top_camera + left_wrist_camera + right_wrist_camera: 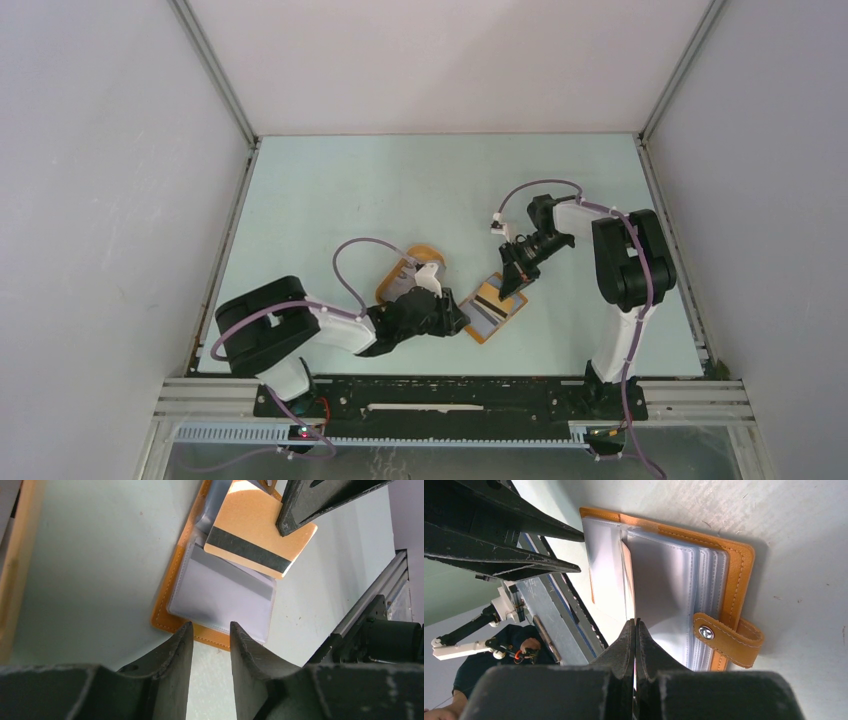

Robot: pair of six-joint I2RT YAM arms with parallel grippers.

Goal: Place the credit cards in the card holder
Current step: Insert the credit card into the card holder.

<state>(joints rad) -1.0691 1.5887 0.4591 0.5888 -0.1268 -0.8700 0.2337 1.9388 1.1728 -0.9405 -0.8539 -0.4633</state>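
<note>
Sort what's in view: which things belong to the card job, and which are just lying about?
Job: credit card, pinched in the right gripper; open card holder; left gripper, open at its edge.
Lying about: oval orange tray.

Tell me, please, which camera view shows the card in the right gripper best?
The left wrist view: the credit card faces it flat, dark stripe showing, above the open card holder. The right wrist view sees it only edge-on in the shut right gripper; the top view shows it small.
</note>
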